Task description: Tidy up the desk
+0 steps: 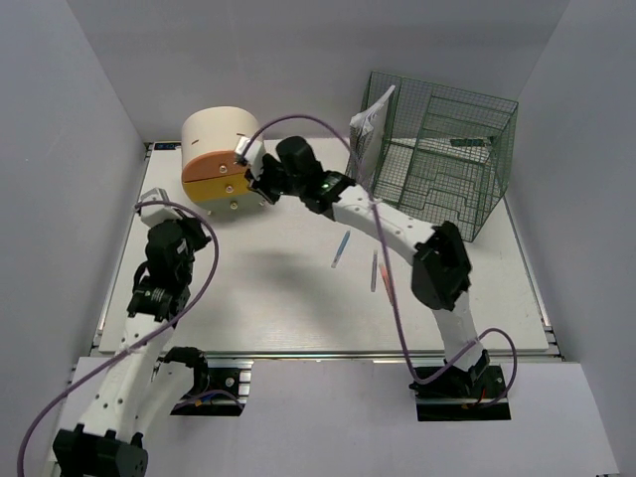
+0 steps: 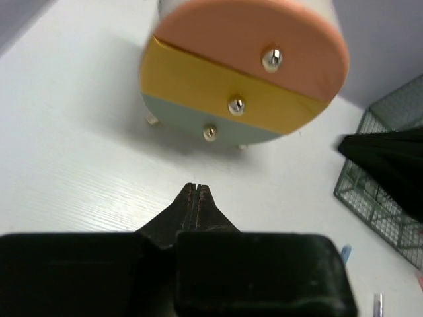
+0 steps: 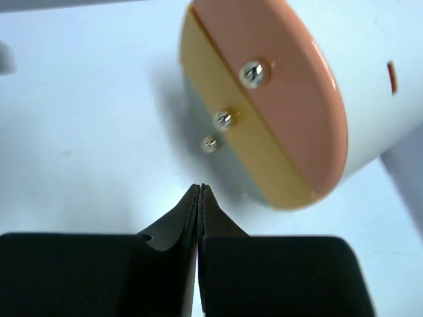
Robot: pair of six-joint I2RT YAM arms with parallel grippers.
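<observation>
Left claw [image 2: 193, 193]: my fingers are pressed together tip to tip, with nothing between them; the tips hang over bare desk [image 2: 79, 165], aimed at the front of the box [image 2: 244, 72] and apart from it.

Right claw [image 3: 200, 193]: fingers likewise together and empty; the tips sit just in front of the box, close below its lowest knob [image 3: 210, 142]; they are well clear of the desk top; in the top view this claw is just beside the right part of the box front.

Box: round, with a cream wall and a flat front turned toward my bases; the front is divided into three drawers, pink uppermost, yellow in the middle, pale grey-green lowest; each drawer carries one metal knob; small feet under the box rest on the desk; it stands at the far left of the desk.

Desk: a white flat top that bears every item; it runs from the rail [image 1: 328, 356] by my bases to the far wall.

Pens [image 1: 341, 249]: three lie loose near the middle of the desk, right of centre; one is blue, one red.

Rack [image 1: 447, 159]: green wire, standing at the far right corner of the desk; a printed paper [image 1: 370, 127] leans at its left side.
</observation>
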